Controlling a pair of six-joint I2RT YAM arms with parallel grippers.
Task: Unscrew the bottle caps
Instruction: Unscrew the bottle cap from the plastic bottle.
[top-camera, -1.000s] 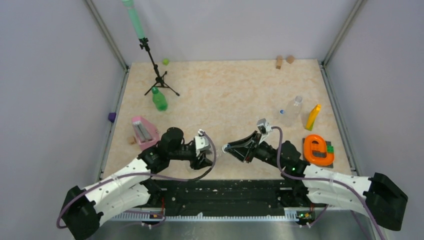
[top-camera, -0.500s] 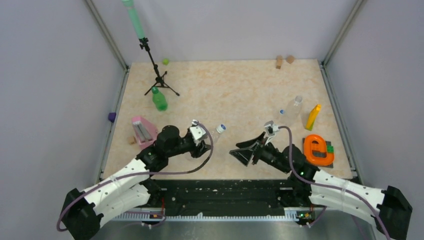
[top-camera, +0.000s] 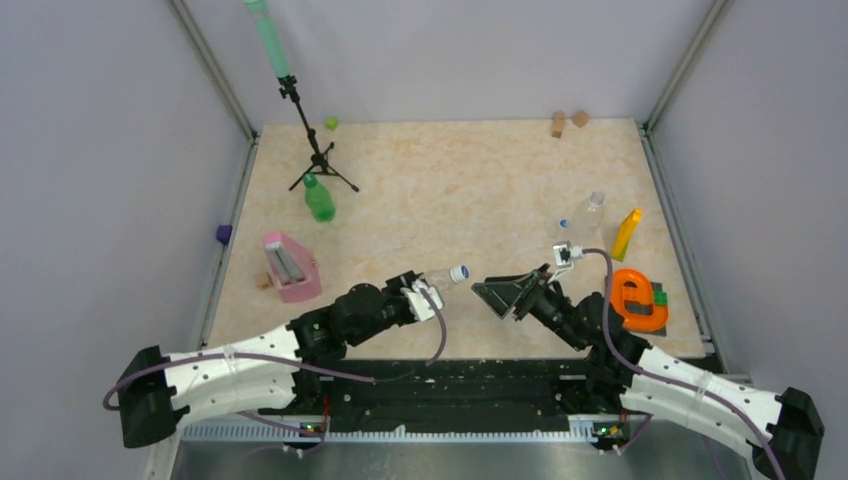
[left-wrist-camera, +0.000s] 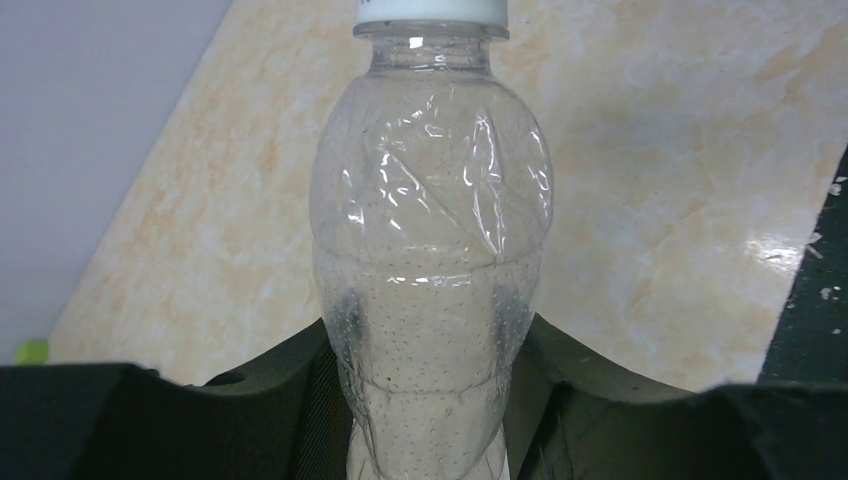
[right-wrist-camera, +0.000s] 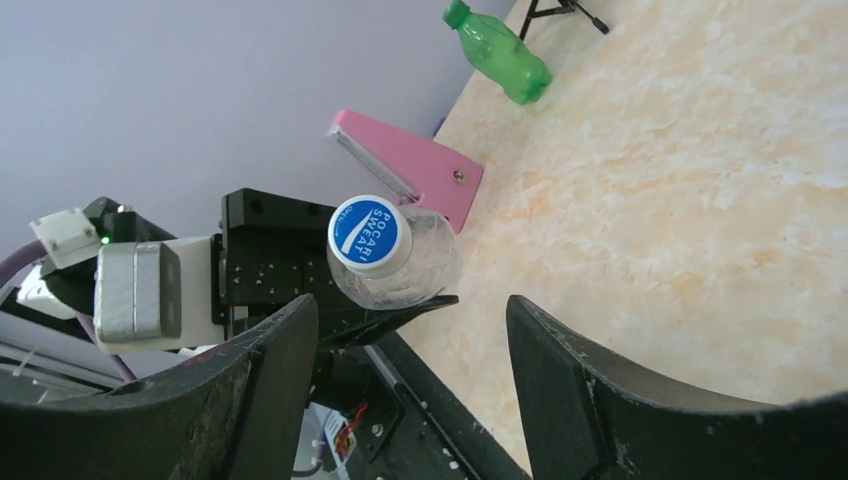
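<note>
Fingers (left-wrist-camera: 285, 415) of the left gripper (top-camera: 432, 291) are clenching the clear bottle (left-wrist-camera: 432, 250) at lower centre of the top view, its long axis aiming the blue cap (right-wrist-camera: 369, 235) rightward at the right gripper (right-wrist-camera: 410, 325), whose released fingers are standing near, not touching.

Both arms are stretched out low and meet near the middle. The left arm (top-camera: 230, 360) runs forward and to the right, with the left gripper (top-camera: 427, 293) clamped round the lower half of a clear bottle (left-wrist-camera: 430, 220), neck aimed at the other arm. The right arm (top-camera: 690, 385) angles in leftward. The right gripper (top-camera: 505, 293) has its jaws spread wide, facing the blue cap (right-wrist-camera: 369, 235) and not touching it.
</note>
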